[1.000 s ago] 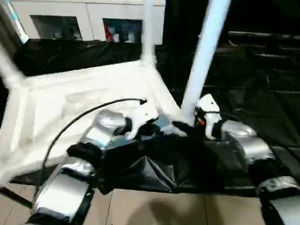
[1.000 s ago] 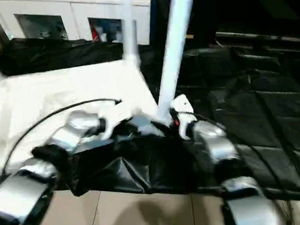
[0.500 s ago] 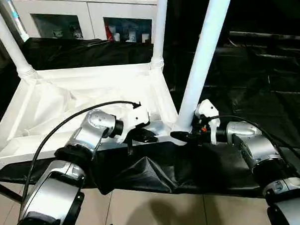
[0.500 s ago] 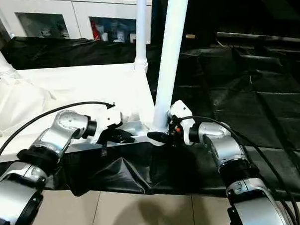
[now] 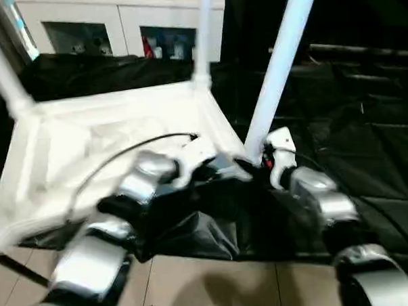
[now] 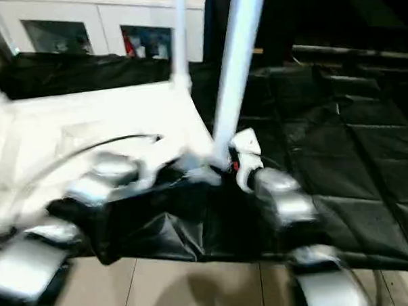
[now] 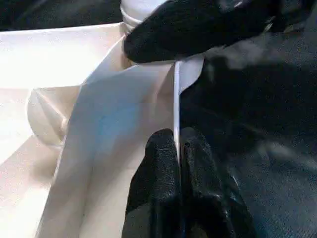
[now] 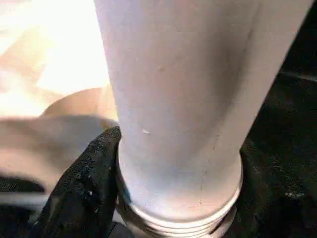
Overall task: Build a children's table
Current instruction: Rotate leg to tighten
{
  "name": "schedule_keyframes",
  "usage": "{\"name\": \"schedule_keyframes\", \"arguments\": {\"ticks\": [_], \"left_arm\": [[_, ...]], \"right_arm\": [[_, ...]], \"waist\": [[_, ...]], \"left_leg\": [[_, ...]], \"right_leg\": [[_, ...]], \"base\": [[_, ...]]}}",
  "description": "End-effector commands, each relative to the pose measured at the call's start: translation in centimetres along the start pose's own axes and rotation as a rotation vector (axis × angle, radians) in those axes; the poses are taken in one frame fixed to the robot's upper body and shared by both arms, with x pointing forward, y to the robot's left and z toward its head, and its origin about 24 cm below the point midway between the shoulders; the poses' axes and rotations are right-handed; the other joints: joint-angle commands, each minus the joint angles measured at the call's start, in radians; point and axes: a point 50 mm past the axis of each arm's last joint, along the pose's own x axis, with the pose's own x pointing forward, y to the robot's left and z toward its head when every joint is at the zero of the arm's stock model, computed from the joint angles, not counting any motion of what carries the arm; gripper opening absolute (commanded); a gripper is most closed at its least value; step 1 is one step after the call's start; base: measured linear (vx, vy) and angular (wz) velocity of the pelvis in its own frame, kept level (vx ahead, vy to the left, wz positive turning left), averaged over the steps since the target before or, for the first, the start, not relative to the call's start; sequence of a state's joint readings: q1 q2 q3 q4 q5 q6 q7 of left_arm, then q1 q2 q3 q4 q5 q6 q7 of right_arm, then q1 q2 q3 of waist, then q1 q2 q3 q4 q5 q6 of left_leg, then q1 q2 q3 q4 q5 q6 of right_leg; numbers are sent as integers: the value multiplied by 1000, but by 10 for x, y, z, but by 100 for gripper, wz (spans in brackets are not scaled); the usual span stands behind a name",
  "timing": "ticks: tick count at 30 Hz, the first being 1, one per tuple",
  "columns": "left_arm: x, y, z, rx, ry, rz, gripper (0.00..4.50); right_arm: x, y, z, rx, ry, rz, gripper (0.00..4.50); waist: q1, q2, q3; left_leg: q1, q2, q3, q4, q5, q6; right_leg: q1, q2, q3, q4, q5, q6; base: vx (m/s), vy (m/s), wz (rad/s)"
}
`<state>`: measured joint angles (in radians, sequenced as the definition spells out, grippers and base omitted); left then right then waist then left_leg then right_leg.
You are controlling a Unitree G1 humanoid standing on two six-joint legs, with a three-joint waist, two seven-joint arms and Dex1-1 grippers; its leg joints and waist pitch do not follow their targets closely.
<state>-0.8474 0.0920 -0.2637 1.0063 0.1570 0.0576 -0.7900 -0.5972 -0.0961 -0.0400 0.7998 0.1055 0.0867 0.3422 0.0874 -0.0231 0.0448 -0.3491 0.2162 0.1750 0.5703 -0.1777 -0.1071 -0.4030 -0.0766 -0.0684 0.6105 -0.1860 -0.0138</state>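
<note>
White plastic rectangular tabletop [image 5: 109, 150] lies underside up on the black-sheeted worktop [image 5: 366, 139], spreading from centre toward 9 o'clock in the head views. Three white tapered tube legs stand in its corner sockets: far-left leg [image 5: 0, 70] at 10 o'clock, far-right leg [image 5: 202, 38] at 12 o'clock, near-right leg [image 5: 278, 68] at 1 o'clock. Left gripper [image 7: 177, 144] is clamped on the tabletop's thin near rim [image 7: 177, 99]. Right gripper [image 8: 173, 198] brackets the near-right leg's base, black fingers [image 8: 81, 183] against it. White glass-door cabinet [image 5: 117, 24] stands behind.
</note>
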Motion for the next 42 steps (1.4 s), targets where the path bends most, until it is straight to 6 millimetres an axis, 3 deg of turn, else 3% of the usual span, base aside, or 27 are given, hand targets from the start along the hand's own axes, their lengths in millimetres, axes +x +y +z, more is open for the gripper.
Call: {"name": "schedule_keyframes", "arguments": {"ticks": [1,4,7,10,11,13,14,19,28,32,33,35,42], "left_arm": [[11,-6,8,-34,-30,37,0],[21,-19,17,-14,-56,-5,0],[21,-18,16,7,-54,-4,0],[16,-14,13,24,-52,-7,0],[14,-13,12,28,-53,-14,0],[10,-11,10,48,-58,-35,0],[5,-8,6,62,-50,-55,0],[-8,-3,-3,113,-42,-126,0],[-33,2,-20,158,-13,-268,0],[-39,4,-24,162,-14,-279,0],[-39,4,-25,161,-15,-279,0],[-40,4,-25,160,-16,-279,0],[-40,3,-27,157,-21,-285,0]], "right_arm": [[3,8,-21,40,99,-56,272],[10,24,-16,-10,81,-52,272],[12,28,-9,8,31,-3,342],[11,27,-6,-60,19,39,352],[10,25,-5,-84,16,57,368],[7,21,-2,-124,14,102,368],[4,16,0,-156,11,156,368],[-10,-1,6,-240,21,306,368],[-39,-26,15,-282,79,544,368],[-42,-25,19,-262,63,590,368],[-42,-24,19,-257,60,599,355],[-42,-22,19,-250,55,613,336],[-42,-14,10,-237,87,652,286]], "waist": [[-6,-2,-56],[-9,-2,-58],[-6,-2,-59],[-6,-3,-57],[-7,-13,-58],[-5,-8,-57],[-4,-12,-59],[-1,-11,-58],[2,-11,-59],[3,-10,-59],[2,-16,-59],[3,-12,-59],[4,-17,-58]], "left_leg": [[5,9,5,-61,-205,28],[-1,6,3,-61,-192,33],[-1,5,4,-60,-187,48],[-3,5,3,-61,-196,57],[-4,5,4,-60,-195,60],[-5,5,4,-60,-187,64],[-8,4,4,-58,-173,74],[-9,7,4,-57,-152,101],[-7,12,7,-52,-157,109],[-8,14,6,-55,-161,101],[-8,14,6,-54,-163,101],[-6,14,6,-55,-163,97],[-7,13,6,-55,-152,92]], "right_leg": [[44,-56,45,-89,-267,-175],[49,-56,44,-85,-238,-176],[52,-55,45,-84,-215,-175],[53,-58,45,-87,-232,-175],[53,-57,44,-87,-238,-173],[54,-59,45,-86,-240,-172],[57,-59,44,-85,-226,-172],[58,-58,44,-83,-196,-182],[60,-58,42,-74,-150,-226],[59,-58,42,-73,-166,-221],[58,-58,41,-73,-170,-220],[57,-59,41,-75,-183,-220],[56,-59,42,-74,-189,-209]], "base": [[0,0,0],[0,0,0],[0,0,0],[0,0,0],[0,0,0],[0,0,0],[0,0,0],[0,0,0],[0,0,0],[0,0,0],[0,0,0],[0,0,0],[0,0,0]]}}
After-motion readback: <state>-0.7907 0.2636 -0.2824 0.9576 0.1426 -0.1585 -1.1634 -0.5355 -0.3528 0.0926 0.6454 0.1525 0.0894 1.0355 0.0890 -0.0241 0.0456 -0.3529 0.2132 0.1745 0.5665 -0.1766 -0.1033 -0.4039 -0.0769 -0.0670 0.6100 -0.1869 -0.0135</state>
